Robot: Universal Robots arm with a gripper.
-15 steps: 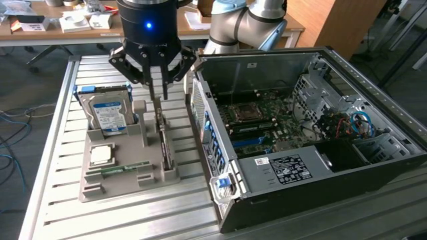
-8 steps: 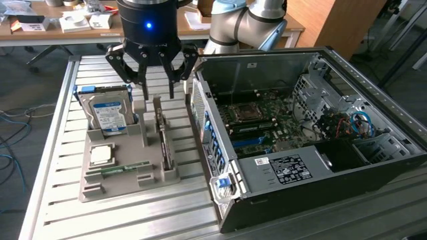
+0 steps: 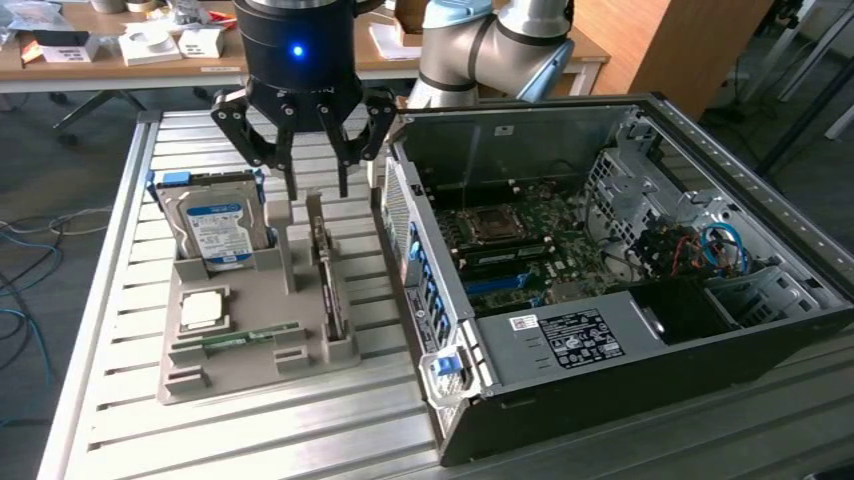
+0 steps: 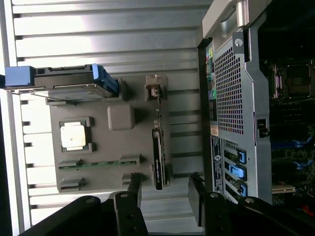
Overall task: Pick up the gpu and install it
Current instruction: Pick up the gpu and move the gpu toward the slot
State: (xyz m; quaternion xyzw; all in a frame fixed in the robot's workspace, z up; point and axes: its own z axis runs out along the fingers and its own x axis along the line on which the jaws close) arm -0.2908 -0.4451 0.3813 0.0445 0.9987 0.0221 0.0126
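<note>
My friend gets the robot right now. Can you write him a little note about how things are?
Gripper: open, empty, hanging just above the gpu, not touching it.
Gpu: on edge in its slot in the grey tray, beside the open case.
Done: nothing yet; gpu not picked up.
Left: picking up the gpu and installing it in the case.

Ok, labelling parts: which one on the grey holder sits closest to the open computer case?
The thin dark expansion card, standing on edge; blue-labelled hard drive, silver processor and green memory stick sit farther.
</note>
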